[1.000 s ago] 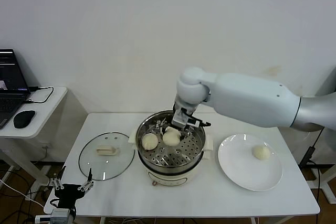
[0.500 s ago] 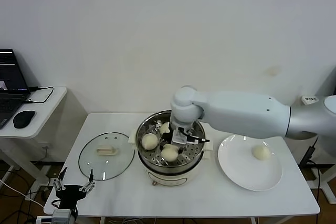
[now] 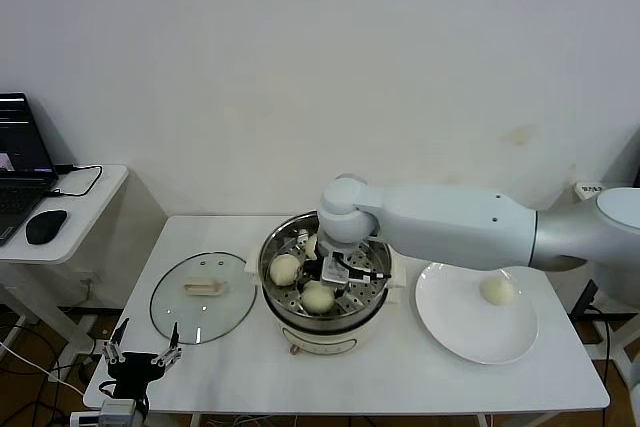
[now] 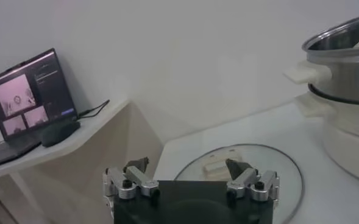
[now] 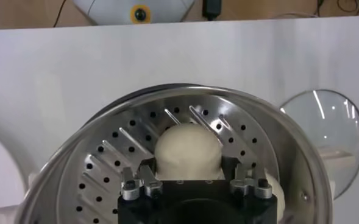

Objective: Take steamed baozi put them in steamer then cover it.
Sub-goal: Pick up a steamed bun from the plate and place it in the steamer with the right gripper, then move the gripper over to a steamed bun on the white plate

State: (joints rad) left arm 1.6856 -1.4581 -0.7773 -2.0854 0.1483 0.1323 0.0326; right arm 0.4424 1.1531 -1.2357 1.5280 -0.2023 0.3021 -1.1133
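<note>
The steamer [image 3: 372, 303] stands mid-table, uncovered. My right gripper [image 3: 327, 283] reaches down into it, opening around a cream-white baozi [image 3: 318, 297] at the perforated tray's front. In the right wrist view the baozi [image 5: 187, 149] sits between my right gripper's [image 5: 189, 165] fingers, resting on the tray [image 5: 118, 158]. Two more baozi lie in the steamer, one at the left [image 3: 285, 268] and one at the back [image 3: 312, 244]. A last baozi [image 3: 497, 290] lies on the white plate [image 3: 450, 317]. The glass cover [image 3: 203, 295] lies flat left of the steamer. My left gripper [image 3: 140, 357] hangs open and empty by the table's front left corner.
A side table at the far left holds a laptop [image 3: 18, 162] and a mouse [image 3: 45, 226]. The left wrist view shows the cover [image 4: 277, 167] and the steamer's wall [image 4: 344, 73] beyond my left gripper [image 4: 187, 165]. The right arm's forearm [image 3: 450, 227] spans above the steamer's right side.
My right gripper has moved down and toward the tray's front with the baozi in it. The left arm has not moved.
</note>
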